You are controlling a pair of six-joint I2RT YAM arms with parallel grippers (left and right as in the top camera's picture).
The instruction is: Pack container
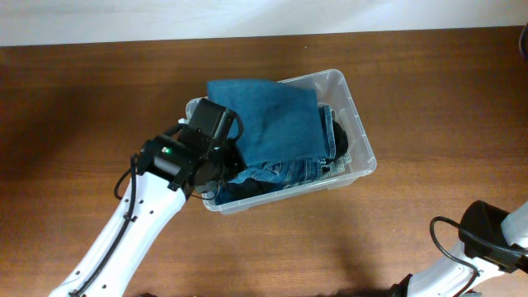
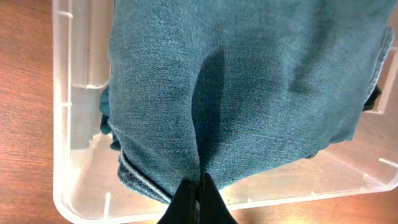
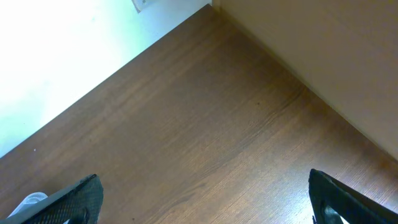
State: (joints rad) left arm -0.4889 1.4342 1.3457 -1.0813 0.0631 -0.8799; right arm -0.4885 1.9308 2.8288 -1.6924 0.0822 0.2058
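The left gripper (image 2: 199,190) has its two fingers pressed together at the near edge of a folded pair of blue jeans (image 1: 272,120). A pinched crease runs straight ahead from the tips, so it is clamped on the denim. The cloth spreads out in front of the hand and covers most of what lies ahead of it.

The container (image 1: 361,132) sits directly under and ahead of this hand, on the brown wooden table (image 1: 82,99). Its near wall passes just below the fingertips, and its rounded corner and thick rim curve away to the hand's left. The jeans lie over the top of it, with their far edge hanging past the rim. Beneath them, more denim (image 1: 289,172) with pale seams shows inside the tub, and something dark (image 1: 338,142) sits at the end farthest from the hand — too hidden to name.

The right gripper (image 3: 203,186) is spread wide, one finger at each lower corner of its own view. Only bare table lies ahead of it and nothing sits between its fingers — the container is well apart from this hand.
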